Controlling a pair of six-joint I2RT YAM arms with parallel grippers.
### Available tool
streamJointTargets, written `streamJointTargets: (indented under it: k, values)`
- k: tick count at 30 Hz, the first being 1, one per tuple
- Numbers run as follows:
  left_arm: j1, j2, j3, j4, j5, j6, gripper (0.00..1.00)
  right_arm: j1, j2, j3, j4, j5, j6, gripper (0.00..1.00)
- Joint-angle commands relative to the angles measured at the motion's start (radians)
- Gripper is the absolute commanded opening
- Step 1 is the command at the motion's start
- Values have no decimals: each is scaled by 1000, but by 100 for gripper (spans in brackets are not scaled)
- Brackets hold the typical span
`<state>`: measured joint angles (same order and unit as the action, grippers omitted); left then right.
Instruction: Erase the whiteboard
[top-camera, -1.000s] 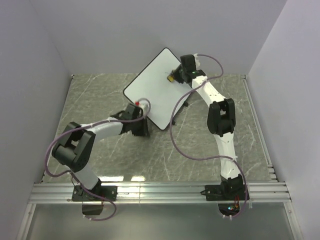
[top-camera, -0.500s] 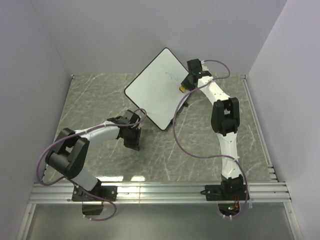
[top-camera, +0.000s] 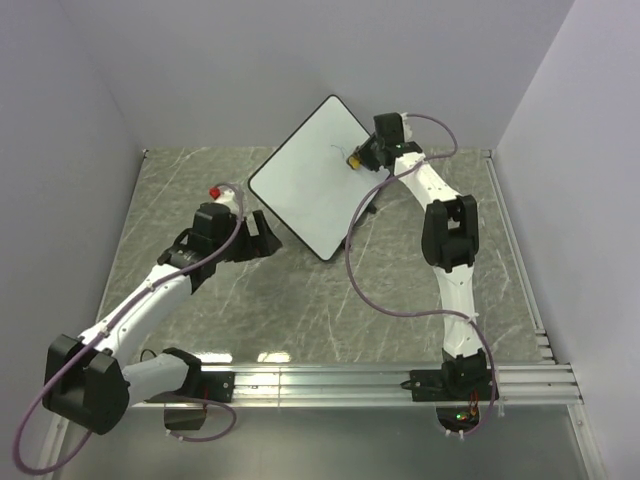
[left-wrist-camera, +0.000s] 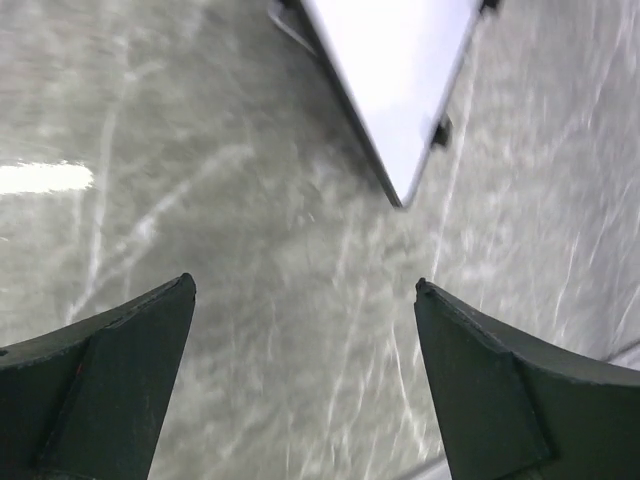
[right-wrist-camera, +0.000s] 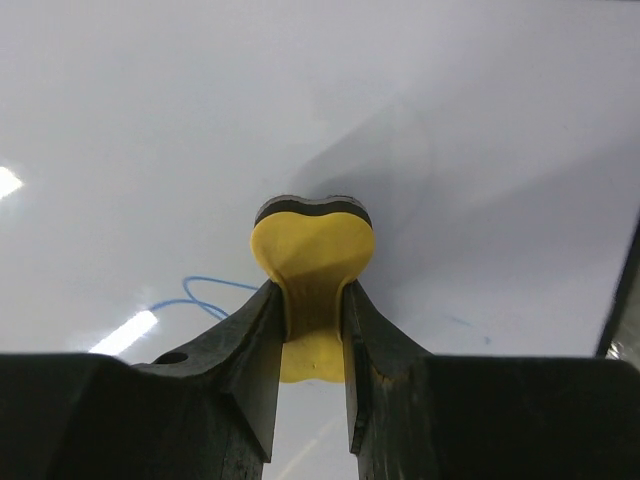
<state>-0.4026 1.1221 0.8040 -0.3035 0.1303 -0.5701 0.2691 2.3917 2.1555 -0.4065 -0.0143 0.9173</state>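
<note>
One whiteboard stands propped at a tilt near the back middle of the grey marbled surface, one corner pointing up toward the back wall. Most of its face looks clean and white. In the right wrist view, one thin blue scribble shows on the board just left of the eraser, and a fainter blue trace lies to the right. The erasing looks mostly done, with these last marks left to wipe.

One yellow bone-shaped eraser is pinched at its waist by the right pincer. Its dark pad faces the board near the upper right edge and seems to touch it.

The left pincer is spread wide and holds nothing. It hangs over bare surface just off the board's lower left corner, not touching it.

Two arms and two pincers are in view.
</note>
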Motion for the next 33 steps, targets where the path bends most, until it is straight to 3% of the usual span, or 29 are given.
streamJointTargets:
  k: [1, 7, 14, 20, 24, 27, 30, 32, 33]
  values:
    - [99, 33, -52, 171, 90, -54, 96, 9, -78, -92, 5, -24, -17, 0]
    - [218, 181, -78, 452, 256, -125, 89, 9, -166, -232, 8, -53, -38, 0]
    - [229, 343, -20, 736, 455, -250, 83, 7, -229, -301, -23, -56, -89, 0]
    - [214, 409, -2, 879, 494, -335, 79, 7, -233, -295, -55, -58, -130, 0]
    - [170, 490, 72, 856, 439, -315, 77, 5, -229, -295, -61, -73, -141, 0]
    - [140, 545, 122, 848, 391, -316, 68, 7, -230, -301, -35, -111, -140, 0]
    - [131, 602, 179, 833, 390, -320, 51, 7, -229, -309, -14, -157, -133, 0]
    - [128, 619, 198, 817, 399, -306, 28, 5, -221, -304, 11, -177, -127, 0]
    - [128, 625, 207, 801, 400, -303, 11, 7, -220, -302, 18, -203, -126, 0]
